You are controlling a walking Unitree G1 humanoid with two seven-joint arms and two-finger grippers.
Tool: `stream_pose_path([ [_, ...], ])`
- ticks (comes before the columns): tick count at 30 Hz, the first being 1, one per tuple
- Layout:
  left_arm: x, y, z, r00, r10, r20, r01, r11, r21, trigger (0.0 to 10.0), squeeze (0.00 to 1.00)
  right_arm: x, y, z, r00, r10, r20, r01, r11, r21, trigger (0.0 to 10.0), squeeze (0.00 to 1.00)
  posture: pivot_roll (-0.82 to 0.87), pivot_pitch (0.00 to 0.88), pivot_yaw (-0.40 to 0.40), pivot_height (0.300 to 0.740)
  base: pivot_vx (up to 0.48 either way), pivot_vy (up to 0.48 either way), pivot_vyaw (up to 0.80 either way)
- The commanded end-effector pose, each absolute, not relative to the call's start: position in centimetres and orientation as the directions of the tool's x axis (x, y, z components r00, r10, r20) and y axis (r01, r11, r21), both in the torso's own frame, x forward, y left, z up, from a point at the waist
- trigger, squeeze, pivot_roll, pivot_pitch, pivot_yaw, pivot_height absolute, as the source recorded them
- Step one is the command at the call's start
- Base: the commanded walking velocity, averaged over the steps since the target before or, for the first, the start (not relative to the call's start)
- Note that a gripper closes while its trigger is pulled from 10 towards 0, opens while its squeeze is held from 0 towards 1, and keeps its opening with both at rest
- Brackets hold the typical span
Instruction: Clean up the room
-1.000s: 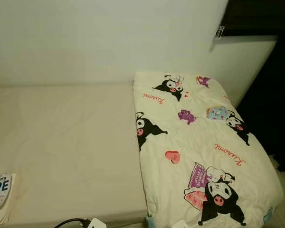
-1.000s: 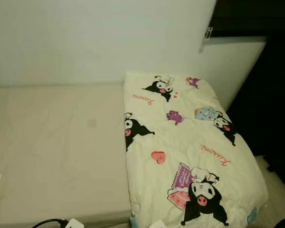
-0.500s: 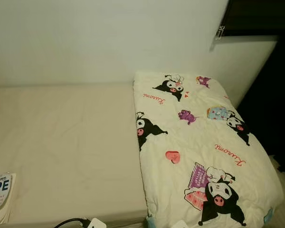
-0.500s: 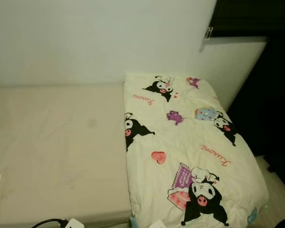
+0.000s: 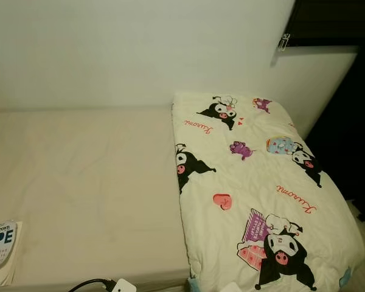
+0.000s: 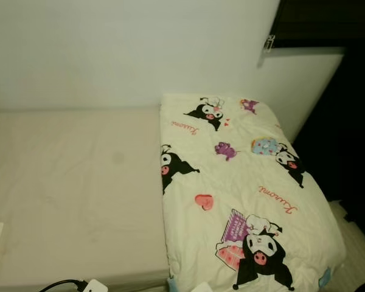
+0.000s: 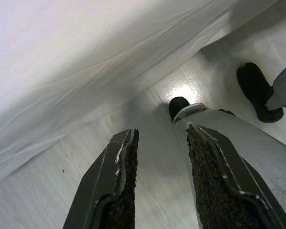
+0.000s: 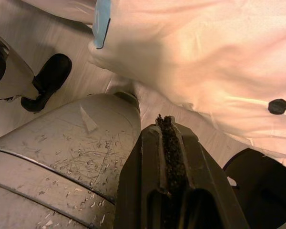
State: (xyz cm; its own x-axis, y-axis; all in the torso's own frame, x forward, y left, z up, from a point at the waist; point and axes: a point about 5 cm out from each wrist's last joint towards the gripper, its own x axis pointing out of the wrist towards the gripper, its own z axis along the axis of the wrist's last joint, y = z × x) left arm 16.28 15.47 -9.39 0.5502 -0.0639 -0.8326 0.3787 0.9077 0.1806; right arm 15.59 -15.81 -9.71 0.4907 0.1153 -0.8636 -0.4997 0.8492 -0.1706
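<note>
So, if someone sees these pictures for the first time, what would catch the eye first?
First the cream blanket with black cartoon figures, folded over the right part of the bed. Beside it lies the bare mattress, with a book at its near left corner and the white top of the robot's left gripper at its near edge.

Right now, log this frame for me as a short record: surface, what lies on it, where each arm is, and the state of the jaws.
surface: bed with a cream sheet, set against a white wall
cover: folded cartoon-print quilt on the robot's right part of the bed
near edge: book at the left corner; white top of the left gripper with a black cable
left gripper: hanging low over pale wood floor beside the bed, jaws open, empty
right gripper: hanging by the quilt's overhanging edge, jaws shut, empty
</note>
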Motion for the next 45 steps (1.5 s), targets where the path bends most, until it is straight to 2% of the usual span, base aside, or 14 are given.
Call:
stream_pose_path([
  [1, 15.7, 15.8, -9.7, 0.531, -0.051, -0.846, 0.378, 0.908, 0.182, 10.0, 0.0, 13.9, -15.7, -10.4, 0.438, 0.114, -0.892, -0.503, 0.853, -0.138, 10.0, 0.0, -0.03, 0.0, 0.054, 0.74, 0.0, 0.0, 0.0],
  [11, 16.0, 15.9, -9.5, 0.535, -0.046, -0.843, 0.372, 0.909, 0.186, 10.0, 0.0, 14.2, -15.6, -10.3, 0.441, 0.117, -0.89, -0.508, 0.85, -0.14, 10.0, 0.0, -0.02, 0.0, 0.05, 0.74, 0.0, 0.0, 0.0],
  [19, 17.0, 16.6, -9.0, 0.588, -0.006, -0.809, 0.288, 0.936, 0.202, 10.0, 0.0, 15.1, -15.6, -10.0, 0.467, 0.112, -0.877, -0.494, 0.856, -0.153, 10.0, 0.0, -0.02, 0.0, 0.046, 0.74, 0.0, 0.0, 0.0],
  [26, 17.1, 16.9, -9.0, 0.589, 0.009, -0.808, 0.273, 0.939, 0.209, 10.0, 0.0, 15.6, -15.6, -9.8, 0.478, 0.108, -0.871, -0.488, 0.858, -0.161, 10.0, 0.0, -0.01, 0.0, 0.036, 0.74, 0.0, 0.0, 0.0],
  [29, 17.7, 17.1, -8.6, 0.628, 0.027, -0.778, 0.24, 0.944, 0.226, 10.0, 0.0, 16.1, -15.7, -9.6, 0.507, 0.094, -0.857, -0.424, 0.892, -0.153, 10.0, 0.0, 0.0, 0.0, 0.034, 0.74, 0.0, 0.0, 0.0],
  [31, 18.6, 17.4, -8.0, 0.684, 0.042, -0.728, 0.198, 0.95, 0.241, 10.0, 0.0, 16.5, -15.7, -9.4, 0.535, 0.081, -0.841, -0.356, 0.924, -0.138, 10.0, 0.0, 0.0, 0.0, 0.035, 0.74, 0.0, 0.0, 0.0],
  [36, 20.1, 18.3, -6.7, 0.763, 0.075, -0.642, 0.1, 0.967, 0.232, 10.0, 0.0, 19.5, -15.7, -7.7, 0.669, 0.078, -0.739, -0.182, 0.981, -0.062, 10.0, 0.0, 0.01, 0.0, 0.039, 0.74, 0.0, 0.0, 0.0],
  [45, 20.4, 19.2, -6.2, 0.794, 0.095, -0.6, 0.058, 0.971, 0.23, 10.0, 0.0, 21.1, -14.7, -6.7, 0.733, 0.097, -0.673, -0.154, 0.988, -0.025, 10.0, 0.0, 0.02, 0.0, 0.07, 0.74, 0.0, 0.0, 0.0],
])
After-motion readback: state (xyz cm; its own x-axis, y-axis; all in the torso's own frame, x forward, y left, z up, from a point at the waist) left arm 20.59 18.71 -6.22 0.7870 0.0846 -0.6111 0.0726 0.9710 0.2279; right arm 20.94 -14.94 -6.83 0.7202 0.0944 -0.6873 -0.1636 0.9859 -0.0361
